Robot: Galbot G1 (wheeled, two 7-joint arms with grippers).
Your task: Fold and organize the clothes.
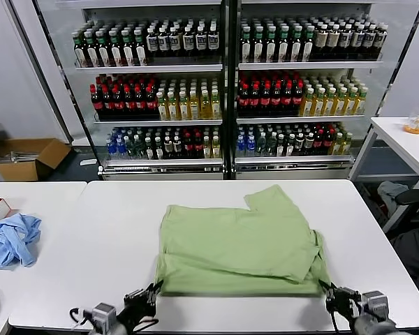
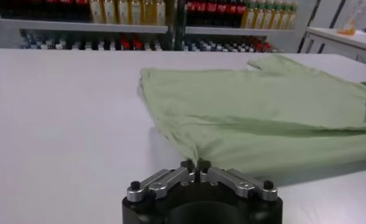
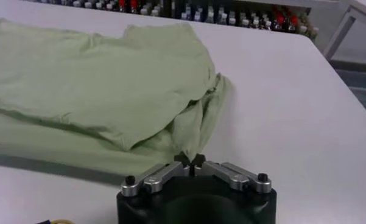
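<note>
Lying folded with its long axis across the white table [image 1: 91, 279], sleeve pointing toward the far side, the light green shirt [image 1: 241, 241] has near corners pinched by the left gripper [image 2: 195, 165] and right gripper [image 3: 190, 161].

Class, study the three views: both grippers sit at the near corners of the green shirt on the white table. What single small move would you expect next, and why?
Probably open both grippers together and let go of the corners. The left gripper and right gripper each pinch a near corner of the green shirt, which lies partly folded on the white table.
</note>
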